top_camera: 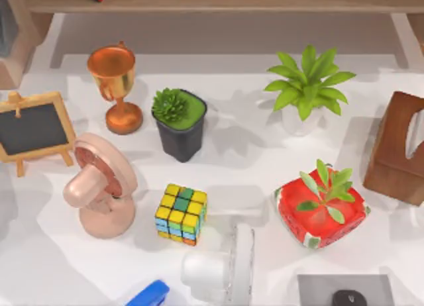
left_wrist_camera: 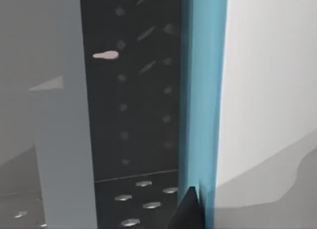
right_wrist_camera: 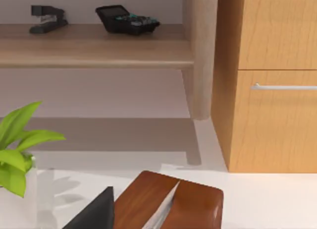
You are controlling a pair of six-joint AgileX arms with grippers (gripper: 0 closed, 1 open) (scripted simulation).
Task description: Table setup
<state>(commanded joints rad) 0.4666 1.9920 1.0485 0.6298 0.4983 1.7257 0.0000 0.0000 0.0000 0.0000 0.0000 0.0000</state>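
A: What sits where on the table?

B: Overhead: gold trophy upper left, cube puzzle centre, watermelon planter lower right, wooden tissue box at the right edge. They look spread out as display pieces.

A: And the claws?

B: Whether either claw is apart or together, I cannot tell.

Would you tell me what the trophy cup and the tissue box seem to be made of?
The trophy cup looks like polished copper-toned metal, given its bright highlights. The tissue box looks like dark varnished wood, reddish-brown with a soft sheen; neither material is certain in a rendering.
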